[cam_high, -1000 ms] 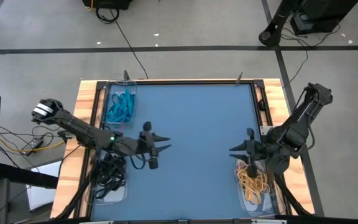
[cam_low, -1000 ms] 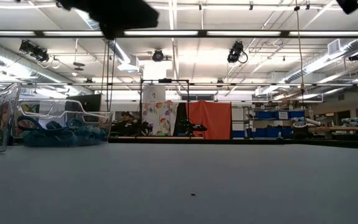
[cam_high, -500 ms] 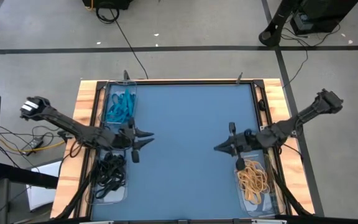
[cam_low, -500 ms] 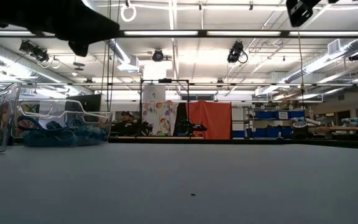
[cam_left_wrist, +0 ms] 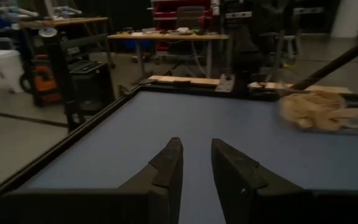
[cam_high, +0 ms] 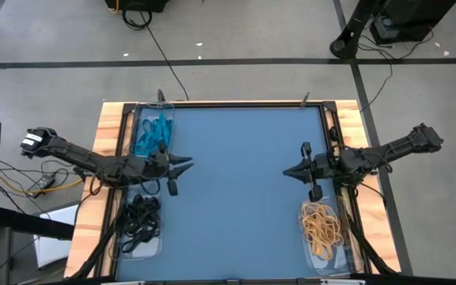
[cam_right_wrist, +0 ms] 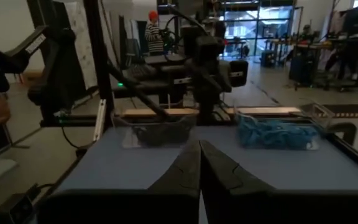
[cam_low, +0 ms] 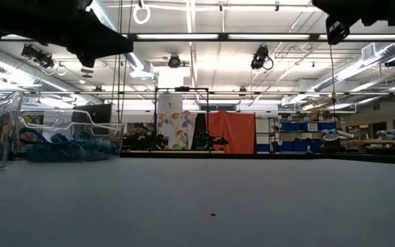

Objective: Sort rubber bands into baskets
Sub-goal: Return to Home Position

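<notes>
Rubber bands lie sorted in clear baskets on the blue table. The teal ones [cam_high: 152,133] are at the far left, the black ones [cam_high: 138,219] at the near left, and the tan ones [cam_high: 323,223] at the near right. My left gripper [cam_high: 187,163] hovers level between the two left baskets, pointing toward the table's middle. Its fingers [cam_left_wrist: 170,160] stand a little apart with nothing between them. My right gripper [cam_high: 286,170] hovers level just beyond the tan basket, pointing toward the table's left. It is shut on nothing [cam_right_wrist: 199,155].
The blue mat [cam_high: 236,198] lies between the two grippers. A wooden frame [cam_high: 101,158] borders the table. Black cables run beside the black-band basket [cam_high: 121,229]. Beyond the table are benches, stands and a person [cam_right_wrist: 155,34].
The left gripper has drawn back from the table's middle. The left has gone toward the left edge and a little toward the far edge. The right has swung round and gone toward the far edge, its arm stretching out toward the table's right.
</notes>
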